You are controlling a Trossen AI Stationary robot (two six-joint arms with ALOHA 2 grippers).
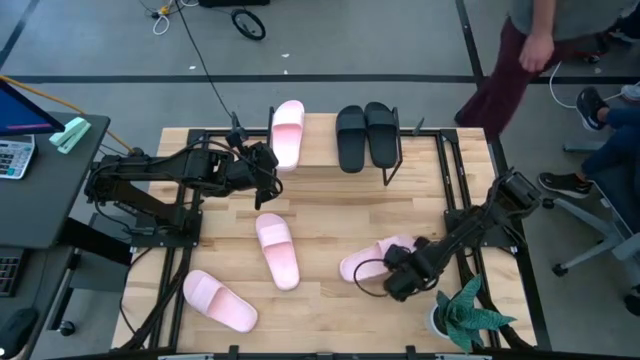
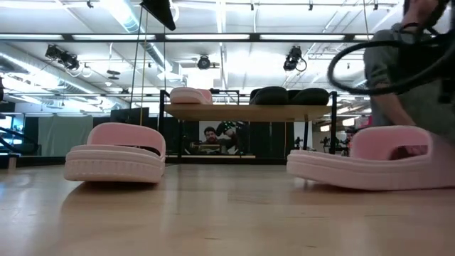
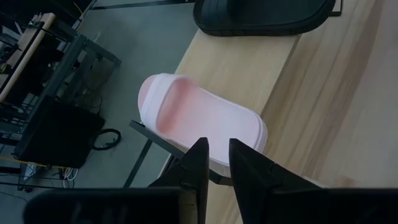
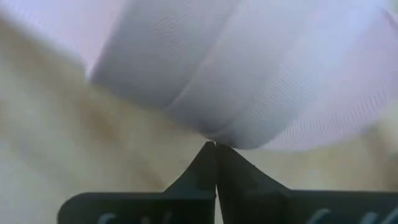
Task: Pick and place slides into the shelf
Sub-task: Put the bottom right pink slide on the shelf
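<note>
The shelf (image 1: 330, 150) stands at the table's far edge. On its board lie one pink slide (image 1: 288, 133), one end overhanging the board's far edge (image 3: 186, 112), and two black slides (image 1: 365, 136) side by side. My left gripper (image 3: 216, 155) hovers just short of the shelf's pink slide, slightly open, with nothing between the fingers. Two more pink slides lie soles down on the table, one in the middle (image 1: 277, 250) and one near the left front (image 1: 218, 300). A fourth pink slide (image 1: 375, 262) lies right of centre. My right gripper (image 4: 216, 144) is shut, its tips at that slide. My right gripper has its shut fingertips (image 4: 216, 149) right at the curved side wall of the pink slide (image 4: 249, 93), low over the table and coming from the table's right. Whether the tips actually touch the foam, I cannot tell. The slide lies flat on the table.
A small potted plant (image 1: 465, 315) stands at the table's near right corner, close in front of my right arm. A person (image 1: 525, 55) walks past the far right corner, and another sits at the right. A dark desk with a calculator (image 1: 15, 155) is on the left.
</note>
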